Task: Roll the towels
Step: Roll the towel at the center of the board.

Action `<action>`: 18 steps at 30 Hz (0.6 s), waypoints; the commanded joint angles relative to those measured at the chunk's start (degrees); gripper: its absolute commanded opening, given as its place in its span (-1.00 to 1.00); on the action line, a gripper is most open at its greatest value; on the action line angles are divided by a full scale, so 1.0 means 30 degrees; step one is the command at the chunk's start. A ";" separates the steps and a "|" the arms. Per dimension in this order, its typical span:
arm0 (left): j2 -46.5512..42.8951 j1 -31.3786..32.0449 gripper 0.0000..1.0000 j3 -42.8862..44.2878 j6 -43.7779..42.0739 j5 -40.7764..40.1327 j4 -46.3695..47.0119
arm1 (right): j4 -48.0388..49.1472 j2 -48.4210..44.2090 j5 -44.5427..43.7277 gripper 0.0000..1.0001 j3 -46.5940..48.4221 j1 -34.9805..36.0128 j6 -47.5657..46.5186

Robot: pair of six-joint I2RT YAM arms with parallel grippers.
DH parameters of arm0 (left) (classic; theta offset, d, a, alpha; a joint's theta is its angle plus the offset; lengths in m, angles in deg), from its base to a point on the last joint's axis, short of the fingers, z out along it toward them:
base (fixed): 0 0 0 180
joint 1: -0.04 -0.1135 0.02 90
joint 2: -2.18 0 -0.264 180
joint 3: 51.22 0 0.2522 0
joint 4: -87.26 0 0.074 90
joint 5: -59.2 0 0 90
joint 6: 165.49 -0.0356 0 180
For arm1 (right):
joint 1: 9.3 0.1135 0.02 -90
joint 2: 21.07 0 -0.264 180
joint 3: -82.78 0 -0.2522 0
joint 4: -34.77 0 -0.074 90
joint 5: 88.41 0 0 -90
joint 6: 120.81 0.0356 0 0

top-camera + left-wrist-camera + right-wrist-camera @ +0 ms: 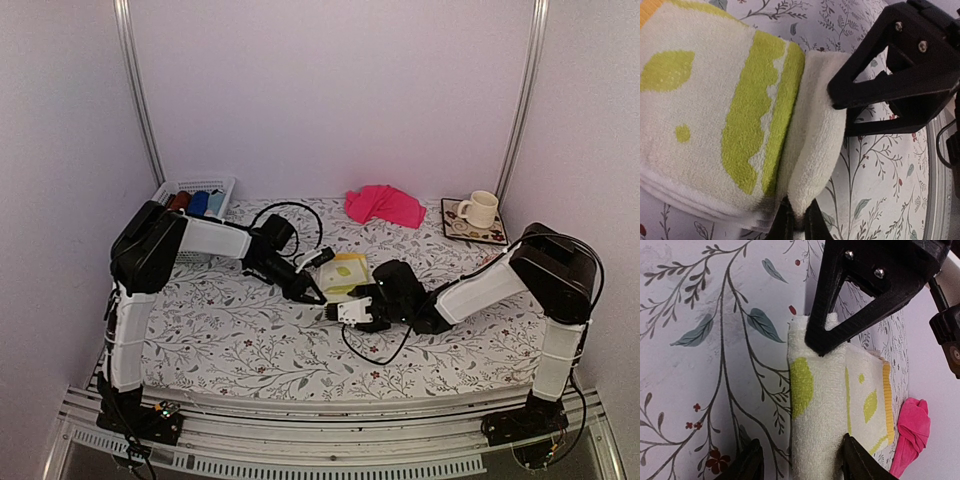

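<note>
My left gripper [799,226]: the two black fingers are close together. They pinch a white fold of the soft lime-yellow and white towel with the orange edge [705,115].
My right gripper [802,465]: the fingers are wide apart, with the thick rolled part of that yellow towel between them. One finger stands off the roll on the bare table cover. The other is at the roll's far edge.
Where the yellow towel is: in the middle of the table, right between my two grippers, which face each other across it. Part of it is rolled and part lies flat.
Crumpled hot pink towel [384,205]: at the far side of the table, well apart from both grippers. Nothing holds it.
Towels, counted: two, one yellow and one pink.
White table cover with grey twigs and little red flowers [230,330]: one.
White plastic basket [195,182]: one, in the far left corner.
Rolls of cloth in the basket [197,203]: three, one dark red, one blue and one pale blue-green.
Cream mug [480,208]: one, standing on one square patterned mat [490,237], near the pink towel.
</note>
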 commanded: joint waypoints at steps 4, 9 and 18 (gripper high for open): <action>0.0821 -0.0396 -1.00 0.0299 0.0312 0.0120 -0.0771 | 0.0398 0.1969 -0.1862 -0.02 0.0715 0.0117 0.0037; 0.0803 -0.0493 -1.00 0.0241 0.0241 0.0422 -0.0762 | -0.0764 0.2644 -0.1702 -0.42 0.1518 0.0111 0.0882; 0.0030 -0.0567 -0.72 -0.0554 -0.0280 -0.0330 -0.0326 | -0.5805 0.2291 0.1358 -0.75 0.3569 -0.0322 0.2806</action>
